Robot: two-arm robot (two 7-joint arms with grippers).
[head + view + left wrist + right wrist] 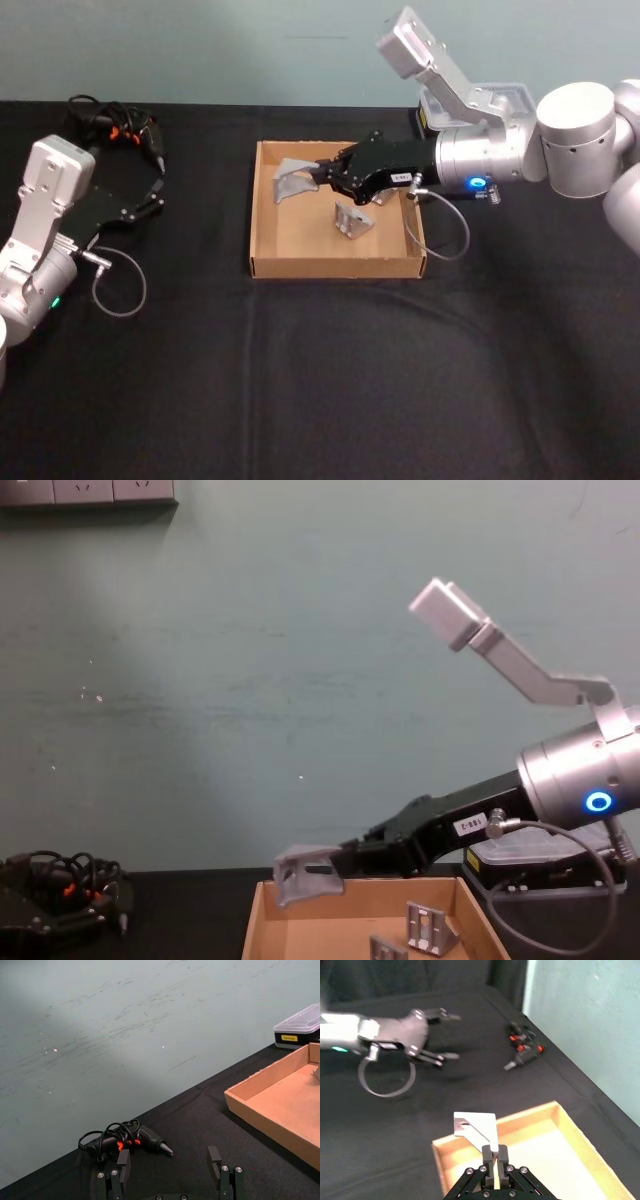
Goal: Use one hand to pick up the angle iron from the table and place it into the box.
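- Right gripper (322, 174) is reaching from the right side over the box (262, 215); its fingers are pinched on an angle iron (291, 177); in the chest view this gripper (345, 860) holds the angle iron (305, 873) in the air, just above the far left part of the box (258, 920), not touching the floor of it.
- In the right wrist view the two fingertips (494, 1153) are pressed on a thin edge of the angle iron (476, 1127), and the flat plate of it stands out beyond them, over the wall of the box (438, 1156).
- A second angle iron (352, 217) lies inside the box, near the middle and a little to the right; in the chest view two such metal pieces seem to be on the box floor, but I cannot tell this surely.
- The box stands on the black table (320, 390), around the middle of it.
- Left gripper (157, 188) is parked at the left side, well apart from the box; its fingers (214, 1158) are spread and hold nothing.
- A black device with looped cables (118, 125) lies at the far left of the table; a small black case with clear lid (299, 1029) stands behind the far right corner of the box.
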